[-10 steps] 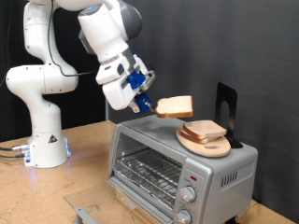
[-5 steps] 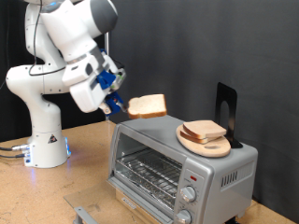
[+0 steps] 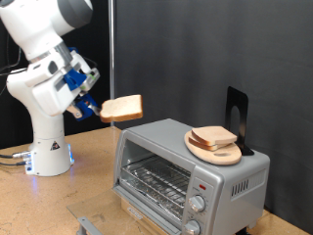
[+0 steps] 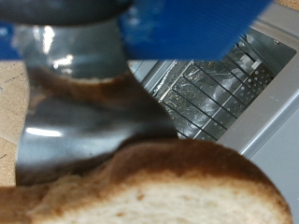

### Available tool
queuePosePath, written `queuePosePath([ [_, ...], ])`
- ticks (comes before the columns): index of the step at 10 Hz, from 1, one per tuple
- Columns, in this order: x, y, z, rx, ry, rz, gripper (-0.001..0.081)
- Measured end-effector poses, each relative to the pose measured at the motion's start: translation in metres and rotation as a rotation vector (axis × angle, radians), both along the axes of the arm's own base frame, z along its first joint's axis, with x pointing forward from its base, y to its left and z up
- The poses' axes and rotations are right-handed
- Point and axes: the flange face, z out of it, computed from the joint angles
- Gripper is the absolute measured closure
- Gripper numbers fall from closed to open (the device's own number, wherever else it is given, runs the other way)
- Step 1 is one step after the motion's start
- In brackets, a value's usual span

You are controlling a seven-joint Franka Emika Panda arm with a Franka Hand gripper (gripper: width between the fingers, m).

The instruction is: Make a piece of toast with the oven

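Wrist view first: the piece of toast (image 4: 159, 191) fills the nearest part of the picture, its tan crust arching over a pale, blurred face. Just behind it a grey metal finger (image 4: 70, 89) of the gripper presses against the crust, and past that the oven (image 4: 220, 89) shows as a bright frame with its wire rack (image 4: 201, 93) visible inside.

From the exterior view, the oven (image 3: 186, 166) sits nearest the camera on the wooden table (image 3: 59, 196), its glass door lowered open, the rack seen through the opening, and two round knobs (image 3: 199, 215) stacked at its right end. On the oven's roof rests a round wooden board (image 3: 215, 149) carrying two stacked bread slices (image 3: 213, 137), with a black stand (image 3: 235, 113) upright behind the board. Off the oven's upper left corner, in the air and clear of the roof, hangs the piece of toast (image 3: 122, 108), roughly level, pinched at its left edge by the gripper (image 3: 93, 106), whose fingers are about half closed on the slice. Farther left of the oven stands the white arm's base (image 3: 44, 147) on the table, against a dark backdrop.
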Motion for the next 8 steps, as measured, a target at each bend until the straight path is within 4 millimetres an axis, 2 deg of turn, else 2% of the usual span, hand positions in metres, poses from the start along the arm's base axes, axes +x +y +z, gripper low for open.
queuePosePath([
  [3,-0.003,-0.001,-0.012,-0.023,-0.003,0.011,0.0423],
  [5,-0.004,-0.008,-0.035,-0.095,-0.015,-0.01,0.0423],
  [8,0.004,-0.023,-0.078,-0.168,-0.025,-0.05,0.0423],
])
